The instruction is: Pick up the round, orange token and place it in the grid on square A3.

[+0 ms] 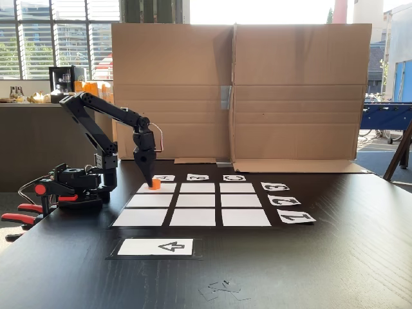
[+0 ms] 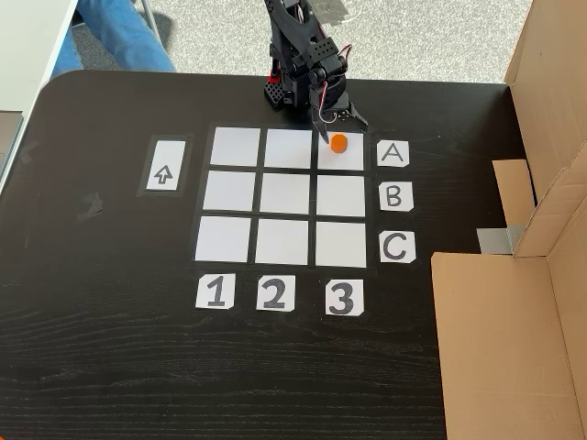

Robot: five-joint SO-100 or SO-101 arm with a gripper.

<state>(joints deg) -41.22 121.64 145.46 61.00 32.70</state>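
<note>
The orange token (image 2: 338,143) rests on square A3 (image 2: 354,159), the corner cell of the grid (image 2: 284,194) next to the A card and in line with the 3 card. In the other fixed view the token (image 1: 155,184) sits on the far left cell (image 1: 167,188) of the grid (image 1: 197,201). My gripper (image 2: 341,126) points down right over the token's far side, jaws spread open on either side of it. From the side, the gripper (image 1: 149,179) tip stands just left of the token, close to the paper.
Label cards A, B, C (image 2: 393,196) and 1, 2, 3 (image 2: 274,293) edge the grid. A white arrow strip (image 2: 165,165) lies beside it. Cardboard walls (image 1: 238,90) stand behind the table. Red clamps (image 1: 26,212) hold the arm's base. A person's leg (image 2: 124,37) shows past the table edge.
</note>
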